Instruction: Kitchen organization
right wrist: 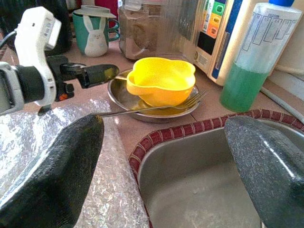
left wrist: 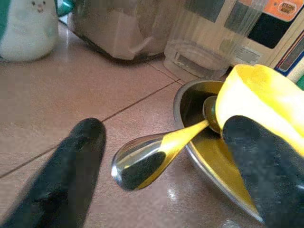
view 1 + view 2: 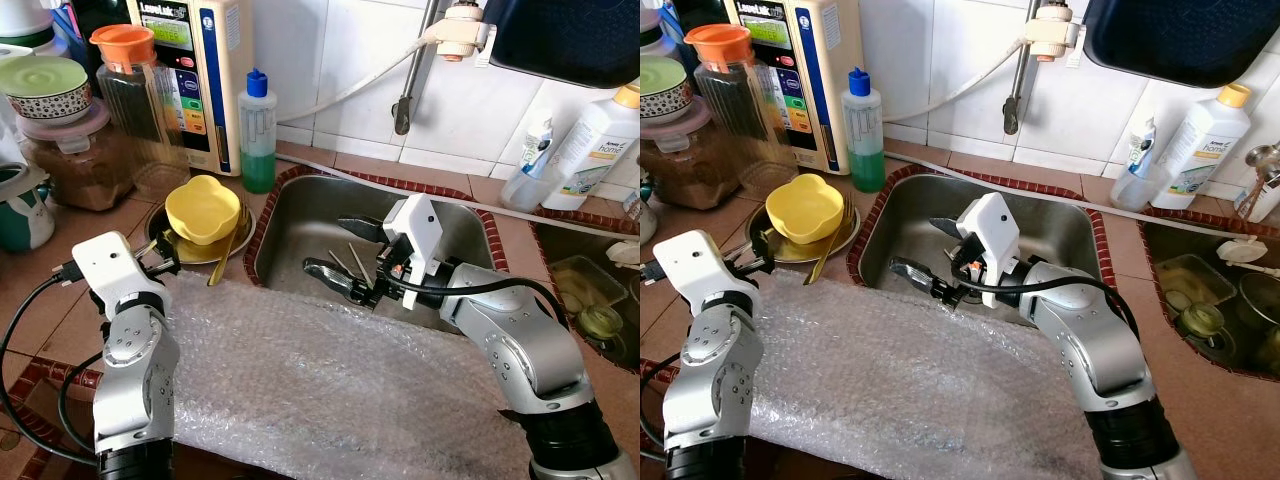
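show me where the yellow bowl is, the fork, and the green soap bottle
yellow bowl (image 3: 203,208), left eye view, on its inner hollow.
fork (image 1: 142,109), right wrist view, on the middle of its handle.
green soap bottle (image 3: 258,150), left eye view, on the green liquid in its lower body.

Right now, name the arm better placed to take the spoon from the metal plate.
Left. The left gripper is open with the spoon handle between its fingers at the metal plate. The right gripper hangs open over the sink, farther away.
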Motion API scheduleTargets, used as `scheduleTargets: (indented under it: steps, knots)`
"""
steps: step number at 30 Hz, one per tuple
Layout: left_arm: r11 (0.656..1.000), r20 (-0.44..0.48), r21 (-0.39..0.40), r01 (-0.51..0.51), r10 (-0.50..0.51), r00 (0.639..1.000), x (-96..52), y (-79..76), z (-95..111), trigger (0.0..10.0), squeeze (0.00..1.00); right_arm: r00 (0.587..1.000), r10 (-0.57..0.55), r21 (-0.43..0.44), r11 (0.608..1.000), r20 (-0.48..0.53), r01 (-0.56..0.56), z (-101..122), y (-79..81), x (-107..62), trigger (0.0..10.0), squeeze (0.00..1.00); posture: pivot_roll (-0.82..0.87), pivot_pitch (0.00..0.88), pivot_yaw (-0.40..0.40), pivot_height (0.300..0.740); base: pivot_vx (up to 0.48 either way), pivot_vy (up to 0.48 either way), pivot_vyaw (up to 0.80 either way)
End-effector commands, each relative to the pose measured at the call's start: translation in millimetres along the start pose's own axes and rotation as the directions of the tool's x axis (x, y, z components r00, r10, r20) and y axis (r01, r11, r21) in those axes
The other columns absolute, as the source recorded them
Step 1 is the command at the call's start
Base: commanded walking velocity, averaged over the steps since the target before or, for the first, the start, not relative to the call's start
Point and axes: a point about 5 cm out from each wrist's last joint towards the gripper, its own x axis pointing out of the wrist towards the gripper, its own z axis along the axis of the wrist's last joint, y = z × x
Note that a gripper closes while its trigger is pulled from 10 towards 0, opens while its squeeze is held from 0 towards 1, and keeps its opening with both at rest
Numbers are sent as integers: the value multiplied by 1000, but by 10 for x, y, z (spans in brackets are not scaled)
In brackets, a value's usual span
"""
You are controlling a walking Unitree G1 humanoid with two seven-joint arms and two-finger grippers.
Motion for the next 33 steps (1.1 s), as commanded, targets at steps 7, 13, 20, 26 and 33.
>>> scheduleTargets:
  steps: [7,13,20,26,33]
  knots:
    - [999,9,-54,5,-5,1000,55,-19,47,0,0,1000,0,-18,1000,-14,0,17,7,-24,10000,0,56,29,-60,740,0,0,0]
    - [997,-2,-72,-3,2,1000,69,-17,40,0,0,1000,-1,-18,1000,-13,1,19,4,-18,10000,0,55,32,-60,740,0,0,0]
    - [995,-2,-96,-1,1,1000,75,-19,38,0,0,999,30,-1,1000,-13,-30,16,34,-28,10000,0,56,33,-61,740,0,0,0]
    - [991,-12,-135,-3,1,1000,73,-26,22,0,0,998,58,13,998,-12,-58,16,65,-46,10000,0,54,32,-61,740,0,0,0]
    - [990,-2,-143,6,-6,1000,77,-34,31,0,0,998,64,14,998,-14,-64,15,71,-47,10000,0,53,31,-59,740,0,0,0]
